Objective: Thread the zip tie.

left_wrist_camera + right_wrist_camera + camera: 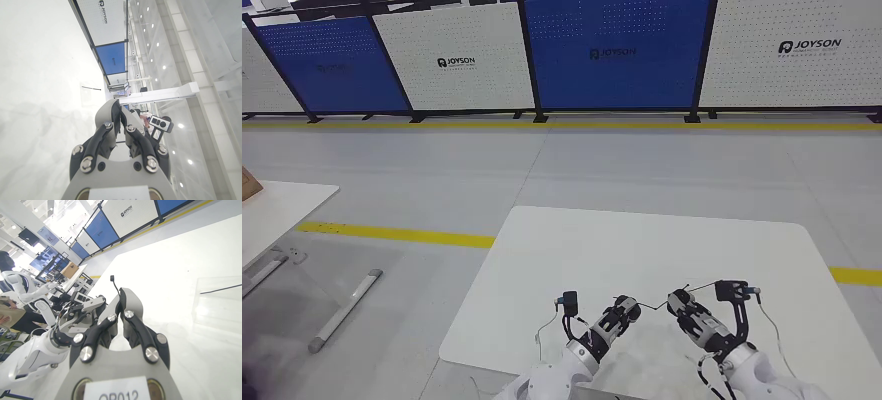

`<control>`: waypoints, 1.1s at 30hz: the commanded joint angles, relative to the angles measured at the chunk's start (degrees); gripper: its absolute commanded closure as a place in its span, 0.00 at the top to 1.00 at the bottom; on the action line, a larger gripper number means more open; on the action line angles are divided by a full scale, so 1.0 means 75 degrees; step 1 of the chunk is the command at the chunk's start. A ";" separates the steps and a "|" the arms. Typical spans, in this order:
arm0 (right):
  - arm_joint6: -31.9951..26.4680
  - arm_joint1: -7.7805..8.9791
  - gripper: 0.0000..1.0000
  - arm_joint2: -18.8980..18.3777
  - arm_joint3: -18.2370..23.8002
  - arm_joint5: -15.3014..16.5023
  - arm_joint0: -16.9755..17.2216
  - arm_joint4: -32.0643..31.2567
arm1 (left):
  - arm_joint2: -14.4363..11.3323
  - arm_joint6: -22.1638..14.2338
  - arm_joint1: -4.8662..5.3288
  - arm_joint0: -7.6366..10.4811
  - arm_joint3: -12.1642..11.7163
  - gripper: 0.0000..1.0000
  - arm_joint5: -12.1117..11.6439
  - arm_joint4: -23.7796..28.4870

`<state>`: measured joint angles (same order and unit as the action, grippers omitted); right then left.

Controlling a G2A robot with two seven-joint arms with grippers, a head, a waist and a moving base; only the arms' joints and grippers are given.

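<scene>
black slender zip tie (115, 285) spans between left fingers (105, 115) and right fingers (132, 300), both pinching it.

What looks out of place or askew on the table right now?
Nothing stands out. The right tool is shut on the zip tie, whose head pokes out beyond it. A second tie lies flat in the clear tray, apart from the held one.

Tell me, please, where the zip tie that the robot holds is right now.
The zip tie is pinched in the right pincer over the near part of the table, its head poking out away from the left pincer.
</scene>
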<state>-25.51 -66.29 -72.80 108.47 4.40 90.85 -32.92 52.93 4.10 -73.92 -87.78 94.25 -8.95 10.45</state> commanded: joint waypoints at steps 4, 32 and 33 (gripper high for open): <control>-0.0002 -0.0004 0.00 0.0036 -0.0026 -0.0025 -0.0033 -0.0017 | 0.0000 0.0000 0.0000 0.0000 0.0000 0.00 0.0000 0.0000; -0.0038 0.0016 0.00 0.0078 0.0067 0.0010 0.0083 -0.0215 | 0.0000 0.0000 0.0000 0.0000 0.0000 0.00 0.0000 0.0000; -0.0034 0.0019 0.00 0.0070 0.0072 0.0016 0.0099 -0.0217 | 0.0000 0.0000 0.0000 0.0000 0.0000 0.00 0.0000 0.0000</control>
<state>-25.79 -66.17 -72.22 108.97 4.48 91.48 -34.53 52.93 4.10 -73.92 -87.78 94.25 -8.95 10.45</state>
